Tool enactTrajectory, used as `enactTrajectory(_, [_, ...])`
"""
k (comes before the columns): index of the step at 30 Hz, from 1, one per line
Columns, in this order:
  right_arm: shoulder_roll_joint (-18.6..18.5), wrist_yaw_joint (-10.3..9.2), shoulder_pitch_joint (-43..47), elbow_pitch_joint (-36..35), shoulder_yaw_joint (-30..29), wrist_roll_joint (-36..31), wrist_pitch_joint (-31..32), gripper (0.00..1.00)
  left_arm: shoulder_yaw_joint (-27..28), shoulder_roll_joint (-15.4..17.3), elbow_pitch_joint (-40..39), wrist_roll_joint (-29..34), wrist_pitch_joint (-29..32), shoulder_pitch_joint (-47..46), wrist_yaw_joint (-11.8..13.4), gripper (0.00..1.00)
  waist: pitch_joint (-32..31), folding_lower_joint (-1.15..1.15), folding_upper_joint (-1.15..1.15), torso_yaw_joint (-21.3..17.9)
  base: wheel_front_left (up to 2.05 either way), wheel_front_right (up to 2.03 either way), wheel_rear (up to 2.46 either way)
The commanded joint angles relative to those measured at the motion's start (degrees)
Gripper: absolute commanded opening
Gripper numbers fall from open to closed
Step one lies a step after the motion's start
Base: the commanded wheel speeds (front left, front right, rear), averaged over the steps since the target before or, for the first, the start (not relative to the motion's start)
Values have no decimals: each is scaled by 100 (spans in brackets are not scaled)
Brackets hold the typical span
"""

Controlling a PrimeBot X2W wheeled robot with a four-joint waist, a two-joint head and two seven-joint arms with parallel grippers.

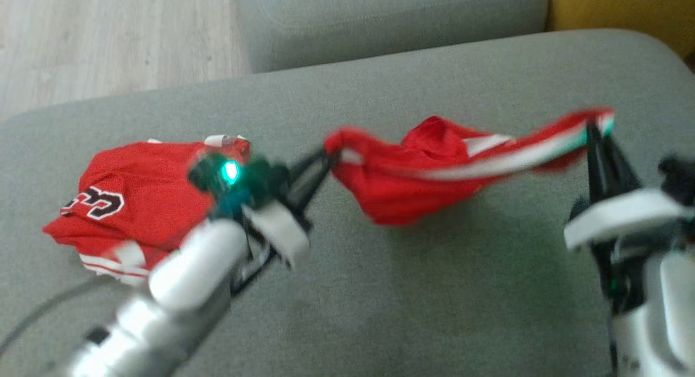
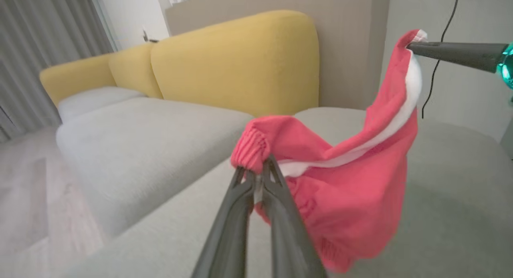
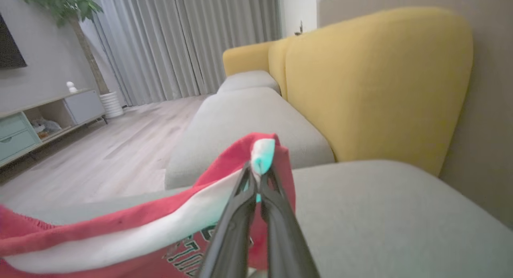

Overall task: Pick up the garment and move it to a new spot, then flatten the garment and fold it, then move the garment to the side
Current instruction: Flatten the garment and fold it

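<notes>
**Garment strung between both grippers**

We hold the red garment (image 1: 412,176) btwn our two grippers, over the grey cushion (image 1: 434,301). It sags in the middle; we can't tell if its low fold touches the cushion. L gripper (image 1: 324,158) is closed tight on a gathered red edge at the garment's left end. R gripper (image 1: 593,128) is pinched closed on the white-striped edge at the right end, a bit higher. A red jersey (image 1: 136,192) w/ number print lies crumpled on the cushion to the left, partly behind our L wrist. A yellow backrest (image 3: 372,81) stands on the far side.
</notes>
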Motion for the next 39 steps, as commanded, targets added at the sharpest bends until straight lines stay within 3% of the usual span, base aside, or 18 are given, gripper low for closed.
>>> enactTrajectory(1, [-154, -4, -556, -267, 218, 45, 95, 0, 338, 170, -185, -74, 106, -627, 11, 0, -137, 0, 0, -6, 0, 0, 0])
enactTrajectory(8, [-604, -4, -2050, 13, 557, -40, 300, 0, 674, 179, 162, -338, 620, -1987, -19, 0, -485, 0, 0, -96, 0, 0, 0])
enactTrajectory(16, [-528, -4, -2394, 146, 593, -255, 193, 0, 629, 149, 600, -488, 753, -2831, -38, 0, -722, 0, 0, -139, 0, 0, 0])
enactTrajectory(22, [-544, -4, -1924, 99, 676, -320, 257, 0, 636, 139, 647, -912, 884, -2443, -32, 0, -742, 0, 0, -91, 0, 0, 0])
enactTrajectory(31, [-887, -4, -1391, -259, 627, -297, 568, 0, 662, 474, -69, -1352, 1360, -1414, 295, 0, -509, 0, 0, 81, 0, 0, 0])
enactTrajectory(35, [-1025, -4, -1547, -296, 617, -203, 731, 0, 724, 672, -458, -1382, 1563, -1390, 481, 0, -184, 0, 0, 119, 0, 0, 0])
enactTrajectory(39, [-1109, -4, -2301, 40, 761, -107, 778, 0, 869, 697, -368, -1383, 1731, -1865, 559, 0, 348, 0, 0, 54, 0, 0, 0])
